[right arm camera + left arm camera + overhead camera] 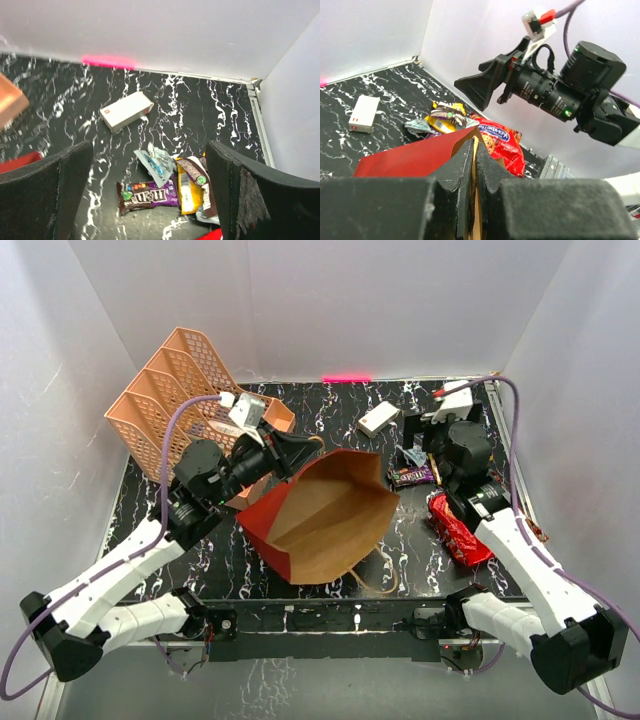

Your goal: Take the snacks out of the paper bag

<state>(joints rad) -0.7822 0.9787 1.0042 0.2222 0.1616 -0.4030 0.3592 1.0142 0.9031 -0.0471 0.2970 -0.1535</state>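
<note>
Dark red paper bag (325, 515), kraft-lined, tipped open (only lining shows inside); rim pinched tight by left gripper (474, 150); loose snacks (147, 194) lie below wide-spread fingers of right gripper (150, 150).

Your left arm (120, 580) reaches forward and inward from its base, elbow bent. The left hand (474, 150) is closed, its fingers (455, 170) pressed together and pinching the rim of the paper bag (410, 157) between their tips. Your right arm (530, 560) stretches forward with the wrist held up in the air. The right hand (150, 145) is spread wide, fingers (55, 190) well apart. It sits below and ahead of the left hand.
</note>
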